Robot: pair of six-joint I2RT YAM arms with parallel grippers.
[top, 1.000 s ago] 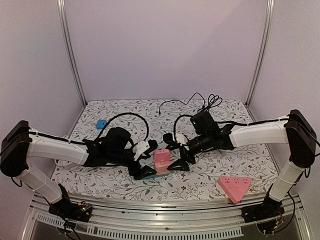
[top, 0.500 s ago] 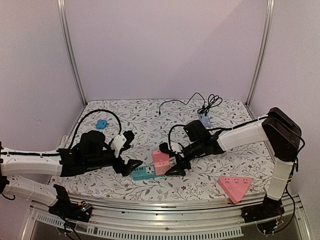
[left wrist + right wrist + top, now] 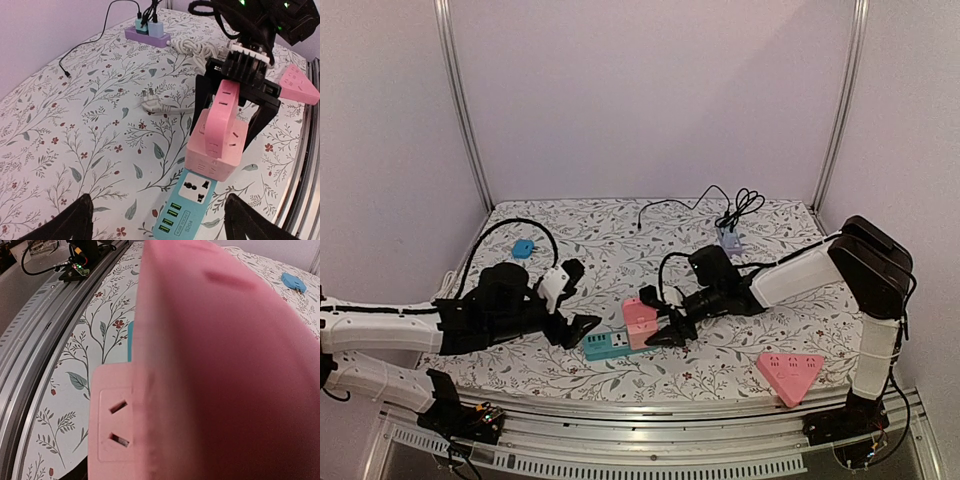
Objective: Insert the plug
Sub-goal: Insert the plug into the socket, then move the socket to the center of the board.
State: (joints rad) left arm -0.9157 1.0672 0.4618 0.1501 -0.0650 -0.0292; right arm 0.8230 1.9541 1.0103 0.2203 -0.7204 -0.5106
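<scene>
A teal power strip [image 3: 605,345] lies flat on the floral table, also in the left wrist view [image 3: 185,207]. A pink cube adapter [image 3: 642,322] [image 3: 215,150] stands on its far end. A pink plug body [image 3: 229,107] rises from the cube's top, and in the right wrist view it fills the frame as a blur [image 3: 225,370] beside the cube's socket face [image 3: 115,425]. My right gripper [image 3: 665,332] [image 3: 222,137] reaches in low from the right, part open around the pink plug, its fingers straddling the cube. My left gripper [image 3: 578,325] [image 3: 162,225] is open and empty just left of the strip.
A pink triangular socket block [image 3: 788,372] [image 3: 298,85] lies front right. A purple strip with chargers [image 3: 729,238] [image 3: 147,35] and coiled black cables are at the back. A white plug [image 3: 150,105] lies mid-table. A small blue block [image 3: 523,248] sits back left. A metal rail [image 3: 650,440] runs along the near edge.
My left gripper has drawn back left from the teal strip. My right gripper has moved left and down onto the pink adapter. Little has moved in the last half second.
</scene>
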